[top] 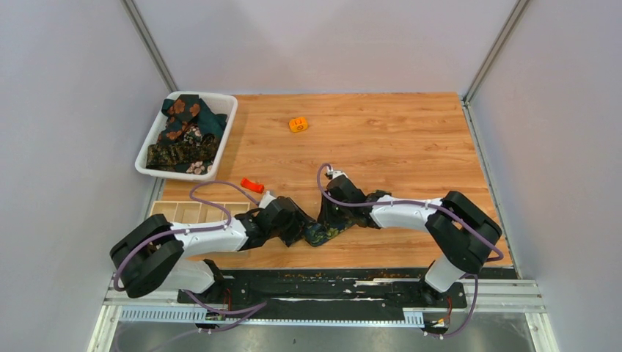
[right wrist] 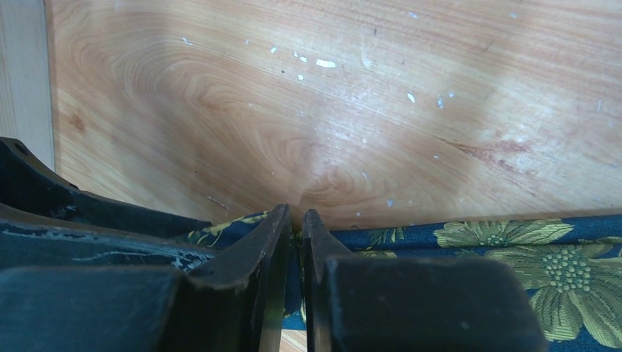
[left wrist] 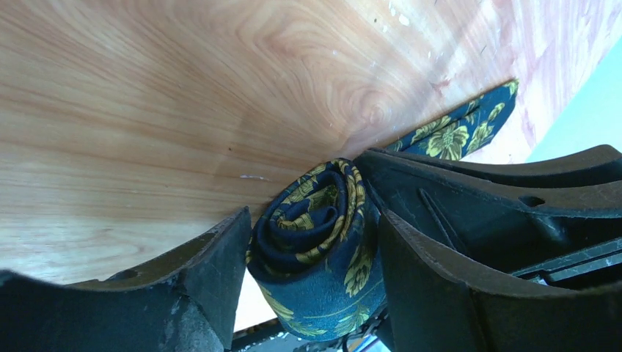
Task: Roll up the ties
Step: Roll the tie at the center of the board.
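Note:
A navy tie (top: 320, 235) with yellow-green flowers lies near the table's front edge, between my two grippers. In the left wrist view its rolled end (left wrist: 315, 242) sits between the fingers (left wrist: 198, 279) of my left gripper (left wrist: 312, 220), which touch it on both sides. The unrolled tail (left wrist: 469, 128) runs off to the upper right. My right gripper (right wrist: 295, 220) is nearly closed, pinching a fold of the same tie (right wrist: 513, 249) just beside the roll. From above, the left gripper (top: 304, 231) and the right gripper (top: 331, 218) meet over the tie. More ties (top: 183, 132) lie piled in a white bin.
The white bin (top: 227, 103) stands at the back left. A small orange piece (top: 298, 125) lies mid-back, and a red piece (top: 251, 185) lies near the left arm. A wooden compartment tray (top: 194, 213) sits at the left front.

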